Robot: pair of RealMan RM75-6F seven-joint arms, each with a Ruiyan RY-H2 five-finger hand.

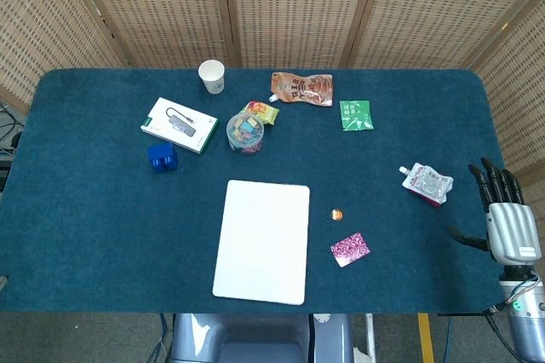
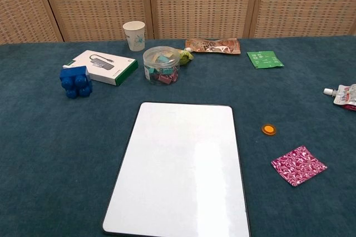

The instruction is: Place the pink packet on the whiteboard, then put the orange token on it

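The pink packet (image 1: 350,249) (image 2: 298,165) lies flat on the blue cloth just right of the whiteboard (image 1: 262,240) (image 2: 182,169). A small orange token (image 1: 337,215) (image 2: 269,129) sits on the cloth a little beyond the packet. The whiteboard is bare. My right hand (image 1: 507,216) hovers at the table's right edge in the head view, fingers straight and apart, holding nothing, well right of the packet. The chest view does not show it. My left hand appears in neither view.
At the back stand a paper cup (image 1: 212,75), a white box (image 1: 179,125), a blue block (image 1: 162,157), a clear tub of clips (image 1: 244,132), an orange-brown pouch (image 1: 301,89) and a green sachet (image 1: 356,114). A white spouted pouch (image 1: 427,183) lies near my right hand.
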